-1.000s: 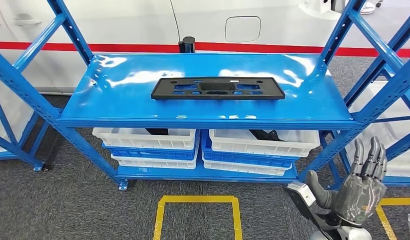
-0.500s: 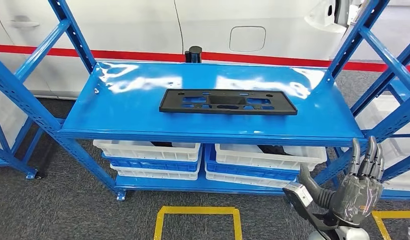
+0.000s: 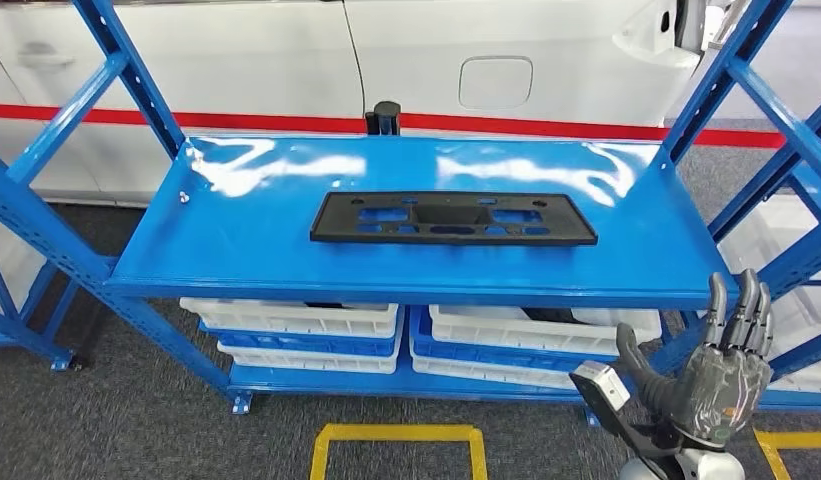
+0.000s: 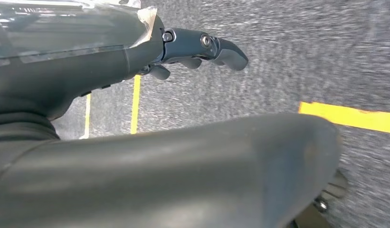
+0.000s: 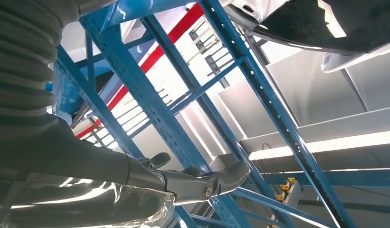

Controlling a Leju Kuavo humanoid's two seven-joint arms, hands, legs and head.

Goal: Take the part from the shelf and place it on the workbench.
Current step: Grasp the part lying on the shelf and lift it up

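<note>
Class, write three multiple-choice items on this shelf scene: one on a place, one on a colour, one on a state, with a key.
1. Where does the black part lie?
A. on the shelf's top board
B. in a white bin
C. on the floor

2. What colour is the shelf?
A. yellow
B. blue
C. grey

3. What is the right hand doing?
A. gripping the part
B. pressing a bin
C. holding nothing, fingers apart

Key: 1 A, it lies flat on the top board; 2 B, boards and posts are blue; 3 C, it is raised beside the shelf, away from the part.

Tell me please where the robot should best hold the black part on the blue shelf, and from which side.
Probably the near long edge of the black part, approached from the shelf's open front. It lies flat and long; its cutouts may also offer finger holds. The right robot hand is raised in front, its fingertips above shelf level.
</note>
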